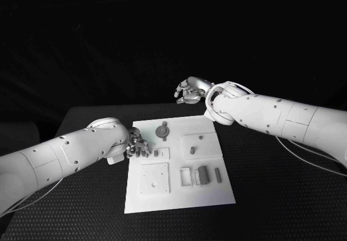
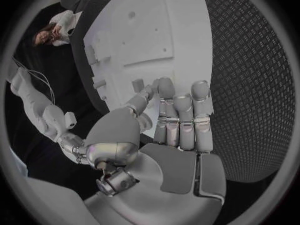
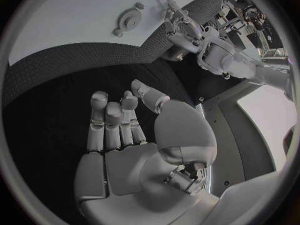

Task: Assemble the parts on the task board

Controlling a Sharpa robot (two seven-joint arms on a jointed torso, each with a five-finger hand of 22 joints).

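The white task board [image 1: 181, 201] lies in the middle of the black table. On it are a round part with tabs [image 1: 163, 131], a small peg [image 1: 193, 149] in a raised square, a flat square plate [image 1: 155, 178] and several short bars [image 1: 202, 174]. My left hand [image 1: 139, 146] is at the board's left edge, fingers bent, thumb and index tips on a small part [image 2: 137, 84], holding it. My right hand [image 1: 191, 92] hangs raised beyond the board's far edge, fingers loosely bent [image 3: 119, 120] and empty. The right wrist view shows the round part [image 3: 130, 20] and the left hand [image 3: 178, 25].
Black textured table [image 1: 275, 201] surrounds the board on all sides. My right forearm [image 1: 275, 115] crosses above the board's far right corner, with cables [image 1: 311, 155] hanging under it. My left forearm [image 1: 58, 155] lies over the table to the left of the board.
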